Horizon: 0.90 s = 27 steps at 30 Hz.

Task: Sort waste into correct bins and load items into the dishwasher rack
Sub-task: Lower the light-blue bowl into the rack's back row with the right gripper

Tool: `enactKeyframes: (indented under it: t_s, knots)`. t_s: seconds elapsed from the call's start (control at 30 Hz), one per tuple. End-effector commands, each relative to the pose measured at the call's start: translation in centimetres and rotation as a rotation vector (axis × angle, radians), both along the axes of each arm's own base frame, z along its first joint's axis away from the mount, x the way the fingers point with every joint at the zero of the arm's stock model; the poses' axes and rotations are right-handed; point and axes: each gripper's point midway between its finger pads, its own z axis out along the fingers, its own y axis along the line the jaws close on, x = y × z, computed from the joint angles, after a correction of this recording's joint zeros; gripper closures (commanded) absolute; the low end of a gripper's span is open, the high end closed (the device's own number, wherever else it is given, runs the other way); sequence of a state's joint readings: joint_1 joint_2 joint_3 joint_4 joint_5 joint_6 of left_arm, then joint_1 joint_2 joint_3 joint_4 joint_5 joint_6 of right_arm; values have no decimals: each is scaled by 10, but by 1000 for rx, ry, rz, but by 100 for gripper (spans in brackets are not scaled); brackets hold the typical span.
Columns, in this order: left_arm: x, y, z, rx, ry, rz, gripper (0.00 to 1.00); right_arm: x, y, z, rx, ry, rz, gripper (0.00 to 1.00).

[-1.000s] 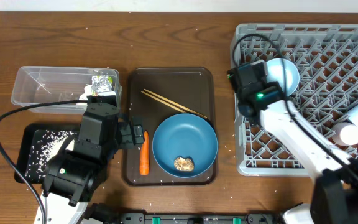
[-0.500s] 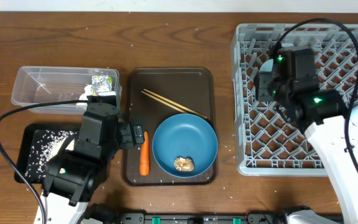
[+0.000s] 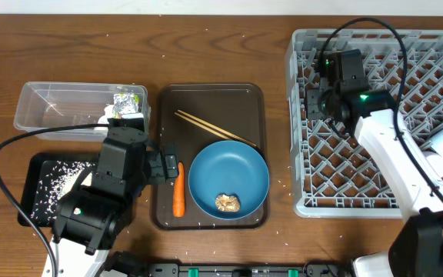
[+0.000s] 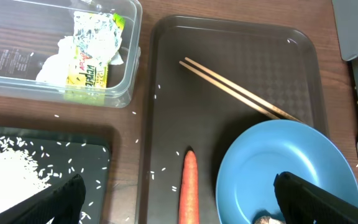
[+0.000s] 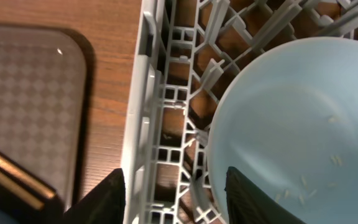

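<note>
a: fingers (image 5: pixel 98 202) of the right gripper (image 5: pixel 173 180) stand part-way apart, straddling the rim of the white bowl (image 5: pixel 291 112). one prong is outside, over the wall of the dishwasher rack (image 5: pixel 145 93), the other over the bowl's inside. nothing looks pinched, so i call it released.

b: and where's the bowl?

a: open side up among the pegs at the rack's 10 o'clock corner, a few rice grains inside. that corner is the one nearest the serving tray, a short reach, i'd guess.

b: left side?

a: left gripper (image 4: pixel 176 186) is spread fully wide and empty, hanging over the brown serving tray (image 4: pixel 166 37). the carrot (image 4: pixel 190 186) lies right between its prongs, at 9 o'clock of the blue plate (image 4: pixel 284 162). looks lined up for a carrot pick, if you ask me.

b: what's left to do?

a: the plate carries the brown lump (image 3: pixel 228 202) at its 6 o'clock, with the chopsticks (image 4: pixel 235 90) at its 12 o'clock. the wrapper (image 4: pixel 95 53) and crumpled paper (image 4: pixel 51 68) sit in the clear tub (image 4: pixel 17 81) at the table's 10 o'clock. the rice (image 4: pixel 11 168) is in the black tray (image 4: pixel 42 134) at 8 o'clock.
</note>
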<state>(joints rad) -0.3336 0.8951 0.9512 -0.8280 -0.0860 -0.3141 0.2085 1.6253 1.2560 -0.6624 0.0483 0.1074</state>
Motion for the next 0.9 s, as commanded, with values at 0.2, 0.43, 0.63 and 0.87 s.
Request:
enactKeyframes:
  t_s: [0.2,0.43,0.63,0.87]
  knots:
    - [1,3,3,10,-10,9,2,6,-12,-25,-71,46,-13,85]
    - [1,3,3,10,-10,9,2,14,-24,-7,-46,-5,-95,99]
    - [1,3,3,10,-10,9,2,13,-28,11,-29,-42,-114,99]
    - [1,3,3,10,-10,9,2,2,-30,25,-33,-49,-116,64]
